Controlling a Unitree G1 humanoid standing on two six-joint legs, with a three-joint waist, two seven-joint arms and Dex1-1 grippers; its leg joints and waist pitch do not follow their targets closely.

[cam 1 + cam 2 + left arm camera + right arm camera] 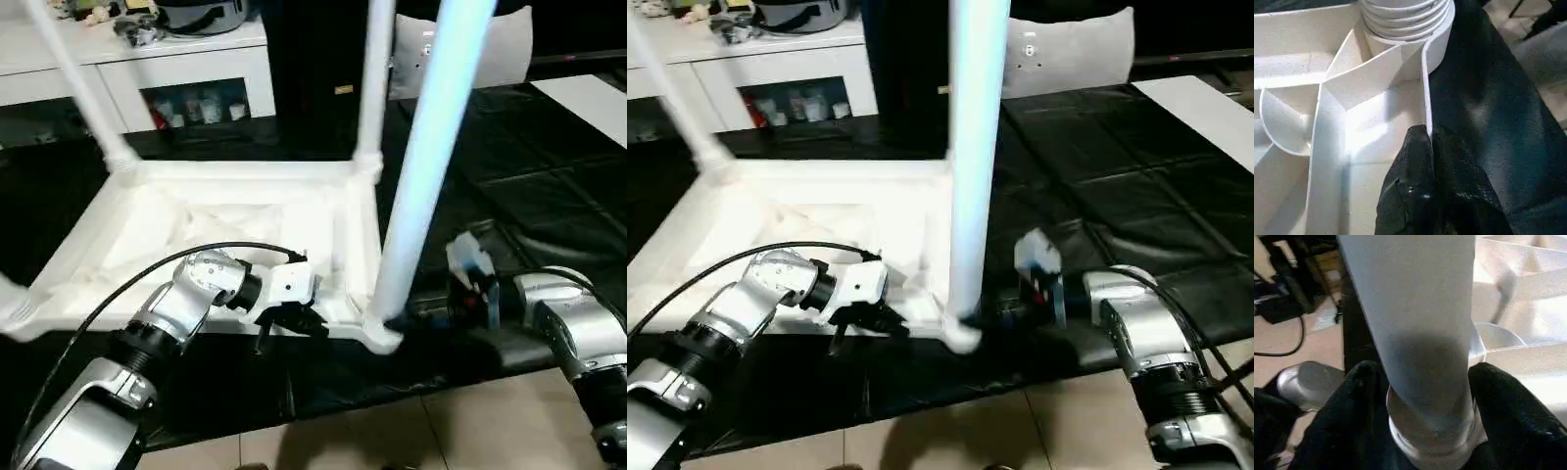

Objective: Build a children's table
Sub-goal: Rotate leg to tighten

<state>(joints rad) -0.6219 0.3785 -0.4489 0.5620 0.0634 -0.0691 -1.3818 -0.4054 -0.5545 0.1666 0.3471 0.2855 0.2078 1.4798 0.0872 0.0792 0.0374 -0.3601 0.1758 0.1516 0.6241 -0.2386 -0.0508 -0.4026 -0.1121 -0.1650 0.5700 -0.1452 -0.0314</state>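
Here the children's table point(230, 230) lies upside down on the black mat point(529, 196), its ribbed underside facing up, and everything else is best placed against it. At its far left corner a leg point(78, 83) already stands in its socket, slanting up and away. On the near long edge, left of the near right corner, the left gripper point(294, 318) is pinched shut on the thin upright rim of the top; the left wrist view shows its black fingers point(1420, 191) meeting on that white wall just short of the threaded corner socket point(1403, 22). At the far right corner a second leg point(375, 83) stands upright. At the near right corner a third leg point(431, 147) rises from its socket, tilted slightly to the right, and the right gripper point(411, 318) straddles its base from outside the table, its fingers point(1508, 416) on either side of the round shaft at the collar; whether they press it or only bracket it cannot be told. Beyond the table's far edge stands a white cabinet point(147, 69) with glass doors. The table is probably light, stiff moulded plastic with smooth, slippery surfaces, so a long leg would lever easily if taken high. Low at the collar seems the sound place to grip a leg, and the rim near a corner, where the ribs stiffen it, the place to steady the top.
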